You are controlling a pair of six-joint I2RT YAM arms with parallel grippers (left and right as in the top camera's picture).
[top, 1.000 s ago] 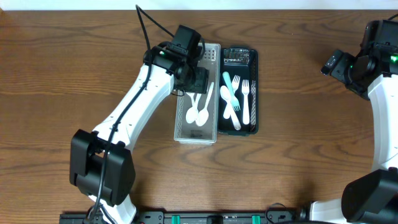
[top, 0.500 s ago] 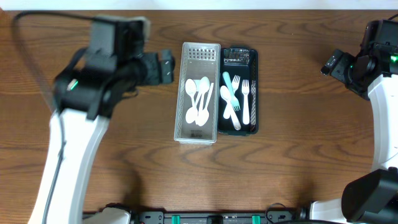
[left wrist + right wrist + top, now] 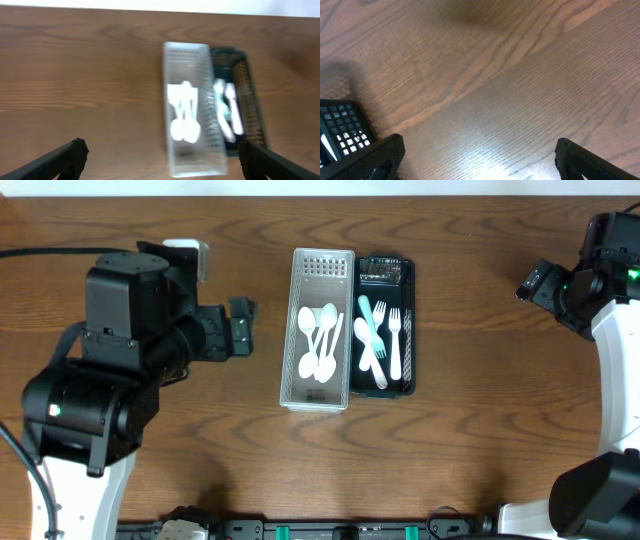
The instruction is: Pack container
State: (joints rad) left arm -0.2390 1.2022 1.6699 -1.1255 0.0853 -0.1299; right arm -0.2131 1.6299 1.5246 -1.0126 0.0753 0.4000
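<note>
A white perforated container (image 3: pixel 318 270) stands mid-table and holds white spoons (image 3: pixel 320 345). Beside it on the right, a black tray (image 3: pixel 408 280) holds white forks (image 3: pixel 395 340), a teal utensil (image 3: pixel 368 315) and a white spoon. My left gripper (image 3: pixel 240 328) is open and empty, raised left of the white container. Its wrist view is blurred and shows the white container (image 3: pixel 200 55) and the black tray (image 3: pixel 247 90) between its open fingers (image 3: pixel 160 160). My right gripper (image 3: pixel 535 283) is open and empty at the far right. Its wrist view shows bare wood and a corner of the black tray (image 3: pixel 340 125).
Bare wooden table (image 3: pixel 480 440) lies around both containers. The table's far edge (image 3: pixel 450 192) runs along the top of the overhead view.
My left arm has pulled back from over the white container to the left and risen. Several white spoons now lie in the white container. The right arm has not moved.
</note>
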